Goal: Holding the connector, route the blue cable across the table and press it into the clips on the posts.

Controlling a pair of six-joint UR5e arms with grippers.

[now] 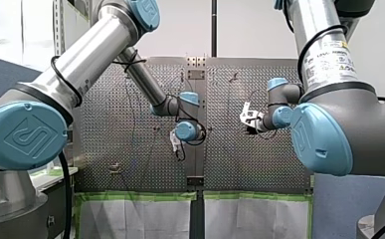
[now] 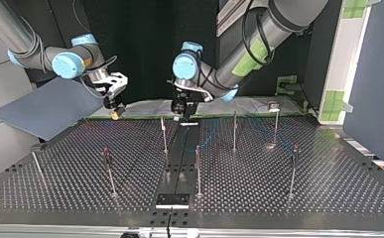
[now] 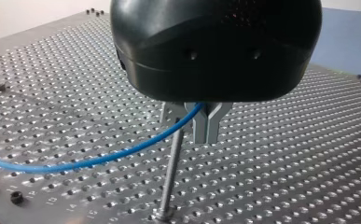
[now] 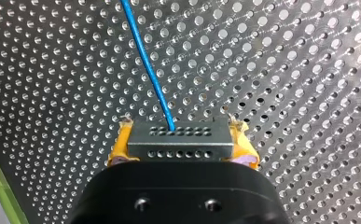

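Blue cable (image 3: pixel 99 160) held by my left end effector (image 3: pixel 207 135), connector (image 4: pixel 180 133) by my right end effector (image 4: pixel 182 146): wrist views.

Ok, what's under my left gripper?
A post stands under my left gripper, the blue cable crossing near its top. Its body hides the post's top and any clip.

**Posts are spread across the table**

Thin upright posts (image 2: pixel 198 171) are standing apart across the perforated table (image 2: pixel 328 183), leaving lanes between them. One post (image 3: pixel 171 172) is rising just beside my left gripper (image 3: pixel 207 140), with the blue cable (image 3: pixel 99 160) crossing it.
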